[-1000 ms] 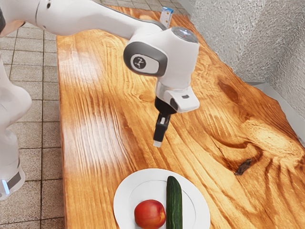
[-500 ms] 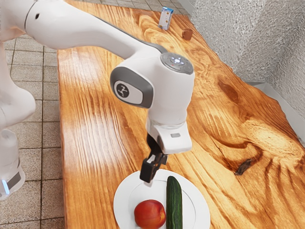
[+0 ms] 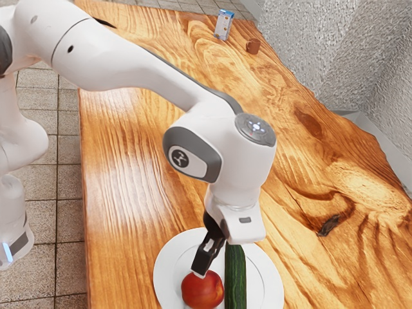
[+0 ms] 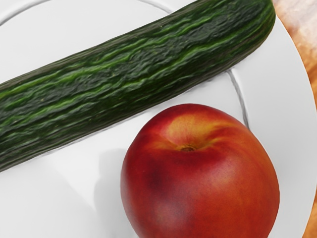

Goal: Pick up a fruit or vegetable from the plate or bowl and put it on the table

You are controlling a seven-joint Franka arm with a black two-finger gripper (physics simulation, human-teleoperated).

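"What is around your hand (image 3: pixel 200 275)?"

"You have a white plate (image 3: pixel 168 261) under it, on the brown wood table (image 3: pixel 119 257). A long green cucumber (image 3: pixel 236 280) lies on the plate too."

"Is that in your way?"

"It lies close beside the peach (image 3: pixel 203 295), on the exterior view's right of it. So that side is tight for you. Your wrist view has a thin strip of white plate between the two. The cucumber is bumpy, dark green, with lighter green stripes."

"And what is far off from you?"

"Up at the far end of the table, a blue and white box (image 3: pixel 223 26) stands up. Near it is a little brown lump (image 3: pixel 253 46). Both are well apart from the plate. A rough gray wall (image 3: pixel 322 51) goes along past the table, on the exterior view's right."

"So where is your peach?"

"On the plate, right by the tip of your hand. I can't tell if you are touching it."

"Is your hand apart or together?"

"I can't tell you that."

"What does your peach look like?"

"It is round and smooth, mostly red. It has a dark red patch, some orange, and yellow by a small dip with a brown dot in it."
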